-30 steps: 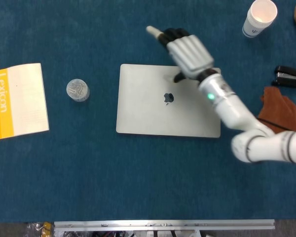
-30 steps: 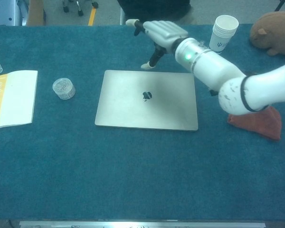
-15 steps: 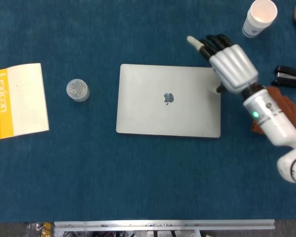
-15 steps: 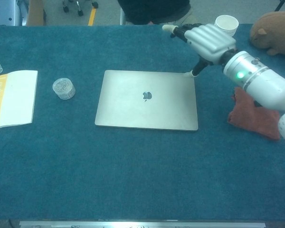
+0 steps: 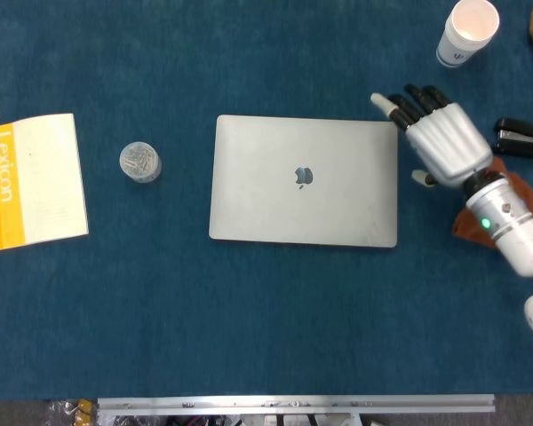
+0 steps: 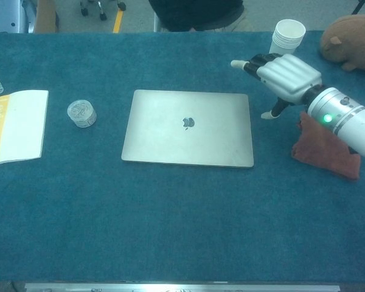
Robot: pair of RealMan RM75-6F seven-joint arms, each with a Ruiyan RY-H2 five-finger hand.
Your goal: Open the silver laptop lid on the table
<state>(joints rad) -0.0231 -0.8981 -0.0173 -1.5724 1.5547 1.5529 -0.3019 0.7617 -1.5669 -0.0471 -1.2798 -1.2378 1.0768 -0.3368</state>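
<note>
Silver laptop (image 5: 303,180) lies shut and flat, long axis left-right, logo centred. Right hand (image 5: 440,142) hovers just off its right edge, fingers apart, holding nothing.

A blue-carpeted table (image 5: 266,311) is carrying everything. A closed silver laptop (image 5: 303,179) is lying at frame centre. A small jar (image 5: 140,161) is sitting to its left, with a booklet (image 5: 37,179) lying at far left. A paper cup (image 5: 467,32) is standing upper right; a stapler (image 5: 521,138) and brown cloth (image 6: 324,149) are lying at right.
</note>
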